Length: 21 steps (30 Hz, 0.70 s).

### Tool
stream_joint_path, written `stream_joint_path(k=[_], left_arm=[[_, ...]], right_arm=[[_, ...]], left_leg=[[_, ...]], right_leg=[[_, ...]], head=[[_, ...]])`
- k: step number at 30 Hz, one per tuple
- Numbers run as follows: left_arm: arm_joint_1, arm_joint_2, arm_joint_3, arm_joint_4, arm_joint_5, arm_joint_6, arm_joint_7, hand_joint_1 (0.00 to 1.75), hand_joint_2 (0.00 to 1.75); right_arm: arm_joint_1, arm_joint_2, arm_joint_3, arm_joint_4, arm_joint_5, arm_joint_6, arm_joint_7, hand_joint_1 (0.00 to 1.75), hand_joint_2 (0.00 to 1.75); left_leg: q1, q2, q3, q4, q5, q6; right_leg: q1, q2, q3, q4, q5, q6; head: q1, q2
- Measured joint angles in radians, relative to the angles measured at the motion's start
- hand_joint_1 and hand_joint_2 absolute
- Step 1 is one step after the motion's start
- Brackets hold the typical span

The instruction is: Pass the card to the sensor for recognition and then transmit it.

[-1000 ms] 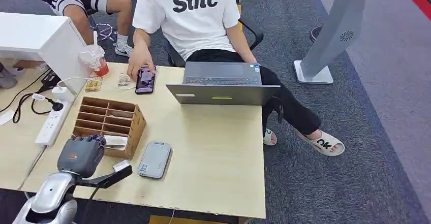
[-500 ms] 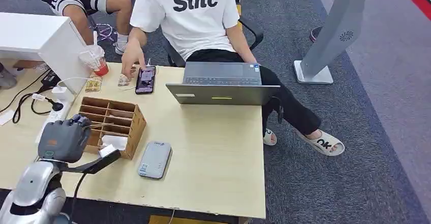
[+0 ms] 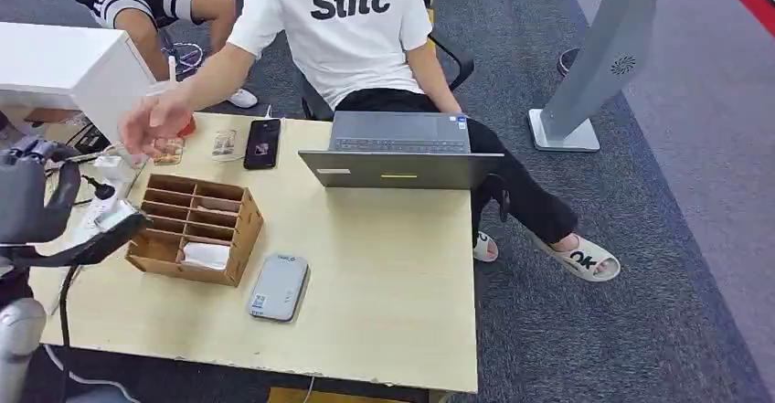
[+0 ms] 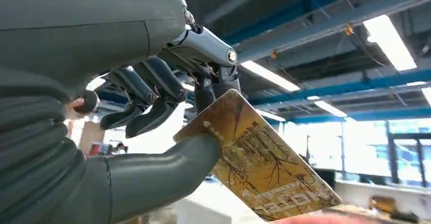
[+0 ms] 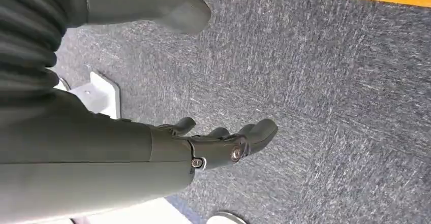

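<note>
Fingers (image 4: 152, 89) of the left hand (image 3: 27, 202) pinch the card (image 4: 259, 168); right hand (image 5: 218, 142) fingers spread, holding nothing.

Card (image 4: 259, 173): golden-brown, printed with bare branching trees, pinched by one corner in the left hand (image 4: 167, 107). Sensor (image 3: 278, 286): flat grey device, lying near table edge.

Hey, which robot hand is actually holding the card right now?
The left robot hand, raised beside the table: it pinches the golden-brown card between thumb and fingers. The right robot hand hangs over the carpet, holding nothing.
</note>
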Motion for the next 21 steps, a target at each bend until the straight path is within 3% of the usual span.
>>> stream_joint_path(k=[6,12,13,14,15,21], left_arm=[[-0.038,-0.007,0.013,0.045,-0.004,0.017,-0.005,1.75,1.75],[-0.045,-0.047,0.013,0.067,0.016,0.059,-0.024,1.75,1.75],[-0.045,-0.055,0.012,0.067,0.018,0.066,-0.031,1.43,1.75],[-0.045,-0.063,0.012,0.067,0.019,0.070,-0.036,1.43,1.75],[-0.045,-0.070,0.012,0.067,0.019,0.073,-0.039,0.00,1.75],[-0.044,-0.107,0.007,0.042,0.001,0.115,-0.039,0.00,1.75]], right_arm=[[-0.002,0.000,-0.008,0.000,0.012,0.000,0.000,0.00,1.75],[-0.005,0.005,-0.009,0.000,0.023,0.001,0.007,0.00,1.75],[-0.005,0.005,-0.009,0.000,0.024,0.001,0.009,0.00,1.75],[-0.006,0.005,-0.009,0.000,0.024,0.000,0.010,0.00,1.75],[-0.006,0.006,-0.009,0.000,0.024,0.000,0.013,0.00,1.75],[-0.007,0.006,-0.011,0.000,0.035,0.001,0.017,0.00,1.75]], left_leg=[[0.000,0.000,0.000,0.000,0.000,0.000],[-0.001,0.000,0.000,0.000,0.000,0.000],[0.000,0.000,0.000,0.000,0.000,0.000],[0.000,0.000,0.000,0.000,0.000,0.000],[0.000,0.000,0.000,0.000,0.000,0.000],[0.000,0.000,0.000,0.000,0.000,0.000]], right_leg=[[0.000,0.000,0.000,0.000,0.000,0.000],[0.000,0.000,0.000,0.000,0.000,0.000],[0.000,0.000,0.000,0.000,0.000,0.000],[0.000,0.000,0.000,0.000,0.000,0.000],[0.000,0.000,0.000,0.000,0.000,0.000],[0.000,0.000,0.000,0.000,0.000,0.000]], head=[[0.000,0.000],[0.000,0.000],[0.000,0.000],[0.000,0.000],[0.000,0.000],[0.000,0.000]])
